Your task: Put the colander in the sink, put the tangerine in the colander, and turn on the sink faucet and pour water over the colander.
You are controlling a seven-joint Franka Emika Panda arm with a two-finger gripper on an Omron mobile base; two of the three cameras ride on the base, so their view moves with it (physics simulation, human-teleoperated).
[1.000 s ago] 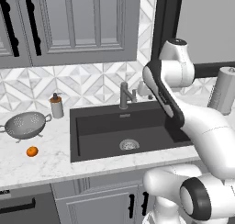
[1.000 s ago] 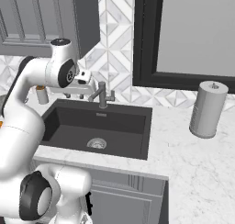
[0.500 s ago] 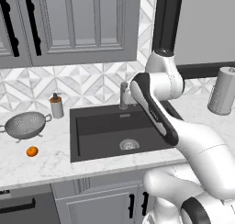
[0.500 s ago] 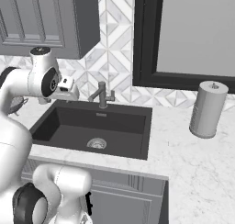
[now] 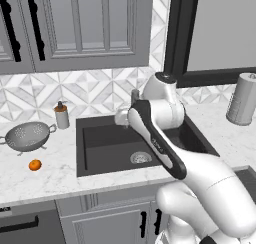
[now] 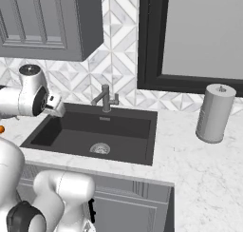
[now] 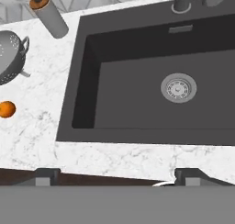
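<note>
The silver colander (image 5: 27,136) stands on the marble counter left of the sink (image 5: 107,147), and the hand view shows it too (image 7: 9,55). In front of it lies the orange tangerine (image 5: 34,165) (image 7: 6,109). The dark sink (image 7: 128,90) is empty, with its drain (image 7: 178,87) bare. Behind the basin stands the sink faucet (image 6: 105,99), partly hidden by my arm in the left base view. My gripper (image 5: 120,120) (image 6: 56,107) hangs above the basin's front edge, well right of the colander. It is open with nothing between its fingertips (image 7: 47,175).
A pump-top soap bottle (image 5: 61,115) stands between the colander and the sink's back left corner. A paper towel roll (image 6: 214,113) stands on the counter far right. Dark cabinets hang above the left counter.
My hand has swung left, away from the faucet towards the colander side. The jaws have opened wide. Colander and tangerine have not moved.
</note>
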